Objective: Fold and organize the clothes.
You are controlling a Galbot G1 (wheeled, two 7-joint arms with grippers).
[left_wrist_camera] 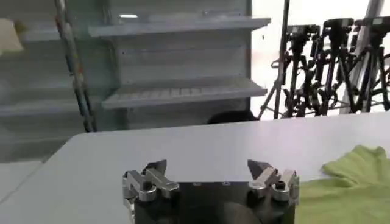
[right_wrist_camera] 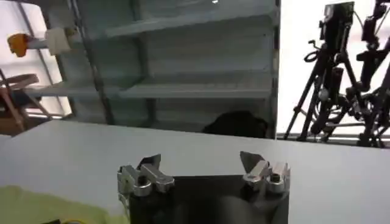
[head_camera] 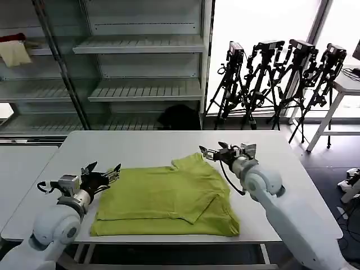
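Note:
A lime-green T-shirt (head_camera: 169,199) lies partly folded on the white table (head_camera: 146,147), one sleeve pointing to the far side and a layer doubled over its middle. My left gripper (head_camera: 103,171) hovers open just off the shirt's left edge, nothing between its fingers; in the left wrist view my left gripper (left_wrist_camera: 208,167) faces bare table, with the T-shirt (left_wrist_camera: 353,182) off to one side. My right gripper (head_camera: 228,149) stands open beside the far sleeve, empty. In the right wrist view my right gripper (right_wrist_camera: 201,161) looks over bare table and a corner of the T-shirt (right_wrist_camera: 42,207).
Empty metal shelving (head_camera: 140,90) stands behind the table, with a pale cloth (head_camera: 14,53) on a left shelf. Several black tripods (head_camera: 275,79) line the back right. A second white table (head_camera: 349,84) is at the far right, another surface (head_camera: 22,169) at the left.

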